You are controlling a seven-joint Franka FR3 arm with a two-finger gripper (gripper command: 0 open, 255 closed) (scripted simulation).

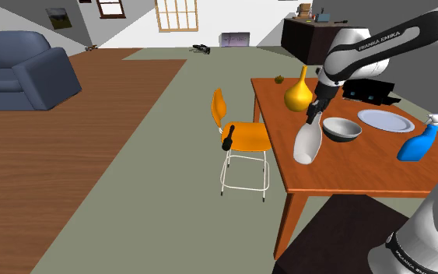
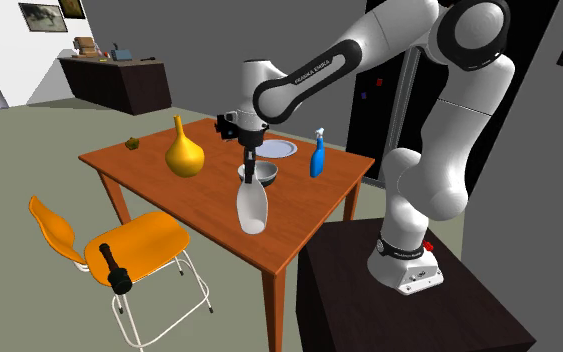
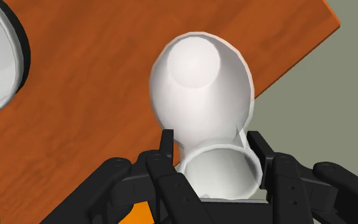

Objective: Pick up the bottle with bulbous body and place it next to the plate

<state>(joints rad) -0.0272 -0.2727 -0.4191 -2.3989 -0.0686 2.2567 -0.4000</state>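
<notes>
Pincer: the black gripper (image 3: 212, 143) is clamped on the neck of the white bottle (image 3: 199, 83), one finger (image 3: 166, 145) on each side of the neck.
Bottle position: the bulbous body hangs directly below the fingertips and tilts a little off vertical in the shoulder view.
Bottle contact: its flat base faces down toward the table (image 1: 349, 175); whether the base touches the tabletop cannot be told.
Table edge: close beside the bottle, with grey-green floor past it (seen along the fingers in the wrist view).
Bowl (image 1: 341, 129): just beside the pincer, apart from the bottle.
Plate (image 1: 386, 120): on the far side of the bowl from the pincer, well apart from the bottle.
Yellow vase (image 1: 298, 95): near the pincer, on the side away from the plate.
Blue spray bottle (image 1: 419, 142): well apart from the pincer, near the plate.
</notes>
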